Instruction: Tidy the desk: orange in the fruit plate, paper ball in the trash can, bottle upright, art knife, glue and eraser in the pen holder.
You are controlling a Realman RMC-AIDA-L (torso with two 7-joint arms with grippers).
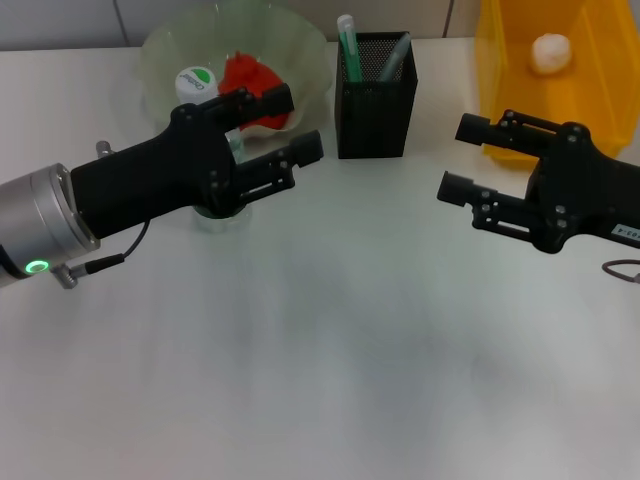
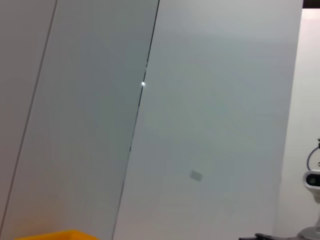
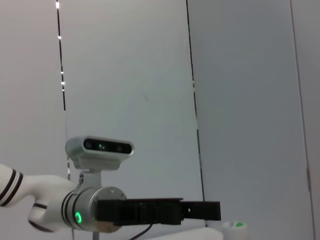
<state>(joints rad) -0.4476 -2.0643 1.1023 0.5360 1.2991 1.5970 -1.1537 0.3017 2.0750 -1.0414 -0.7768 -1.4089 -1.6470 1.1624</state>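
Near the upright bottle (image 1: 222, 190) with my left gripper (image 1: 290, 125) spread wide and empty, I judge its light, smooth, springy plastic safest held mid-body.

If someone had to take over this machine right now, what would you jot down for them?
Left gripper: jaws open near the upright bottle, in front of the fruit plate.
Right gripper: open, holding nothing, in front of the trash can.
Done: orange in plate, paper ball in can, bottle standing.
Pen holder holds items; eraser not visible, so check it.

Open table (image 1: 330, 350) in front, pen holder (image 1: 375, 110) – trash can (image 1: 560, 90) behind
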